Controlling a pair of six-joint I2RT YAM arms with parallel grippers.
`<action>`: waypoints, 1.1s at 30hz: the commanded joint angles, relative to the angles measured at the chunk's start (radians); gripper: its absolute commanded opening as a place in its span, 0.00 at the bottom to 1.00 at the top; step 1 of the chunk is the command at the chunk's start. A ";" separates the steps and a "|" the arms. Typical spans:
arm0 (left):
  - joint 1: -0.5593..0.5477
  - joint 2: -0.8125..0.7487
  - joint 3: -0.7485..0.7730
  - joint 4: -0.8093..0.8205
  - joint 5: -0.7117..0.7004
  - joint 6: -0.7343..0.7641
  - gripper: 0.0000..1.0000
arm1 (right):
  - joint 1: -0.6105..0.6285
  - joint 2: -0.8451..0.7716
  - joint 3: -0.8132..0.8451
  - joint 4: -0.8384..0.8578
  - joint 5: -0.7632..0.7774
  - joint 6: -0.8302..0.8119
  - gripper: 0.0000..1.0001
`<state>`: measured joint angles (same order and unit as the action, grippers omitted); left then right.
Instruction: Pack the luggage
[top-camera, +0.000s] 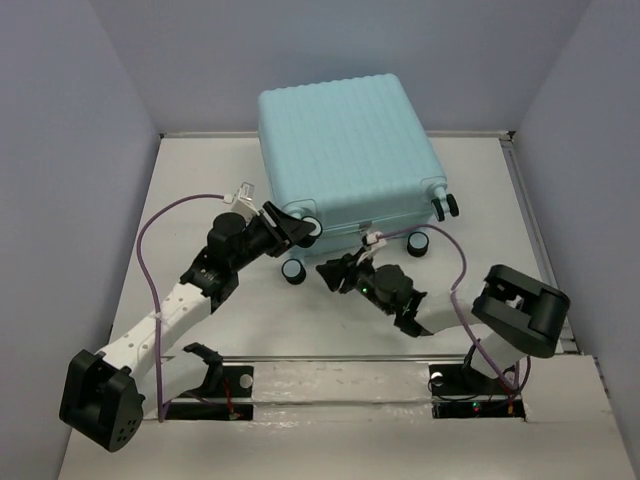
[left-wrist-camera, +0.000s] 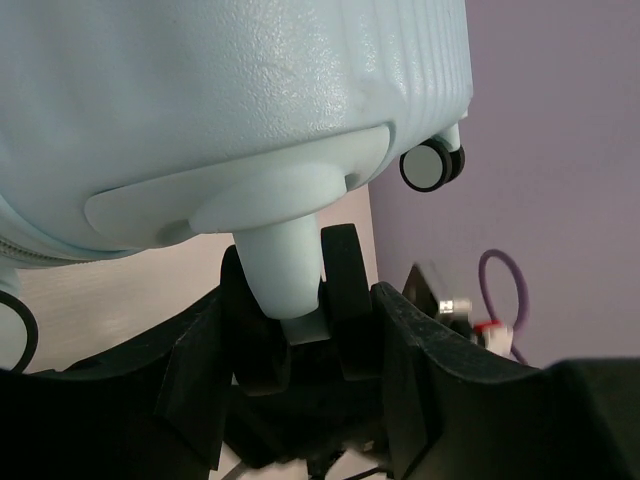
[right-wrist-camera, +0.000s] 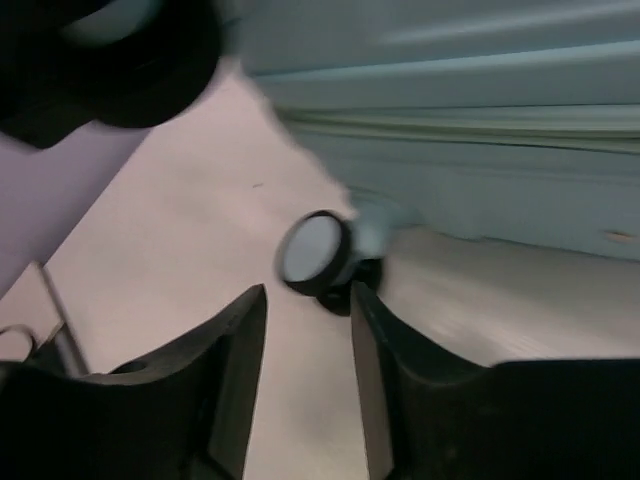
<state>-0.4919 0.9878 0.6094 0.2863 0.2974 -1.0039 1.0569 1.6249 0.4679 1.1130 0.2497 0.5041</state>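
Left wrist, claw (left-wrist-camera: 300, 312) seemingly clasping luggage (left-wrist-camera: 200, 100) wheel (left-wrist-camera: 346, 290)

the pale table (top-camera: 185, 190) carries the closed mint-blue luggage (top-camera: 345, 150), its wheels (top-camera: 294, 271) toward the near edge.

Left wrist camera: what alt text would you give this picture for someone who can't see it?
A close-up under one corner of the pale mint luggage, where the left gripper closes its two black fingers on a spinner wheel, whose pale stem runs down between them. A second wheel pokes out at the right against a purple wall.
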 joint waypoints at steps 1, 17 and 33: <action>-0.030 -0.112 0.053 0.338 0.095 0.085 0.06 | -0.208 -0.187 -0.092 -0.311 0.010 0.059 0.56; -0.030 -0.144 0.004 0.300 0.071 0.139 0.06 | -0.399 -0.338 0.103 -0.625 -0.064 -0.058 0.72; -0.030 -0.152 -0.005 0.292 0.078 0.142 0.06 | -0.408 -0.281 0.219 -0.565 -0.059 -0.072 0.24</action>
<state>-0.4973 0.9325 0.5709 0.2829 0.2565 -0.9627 0.6537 1.3441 0.6281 0.4267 0.1753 0.4431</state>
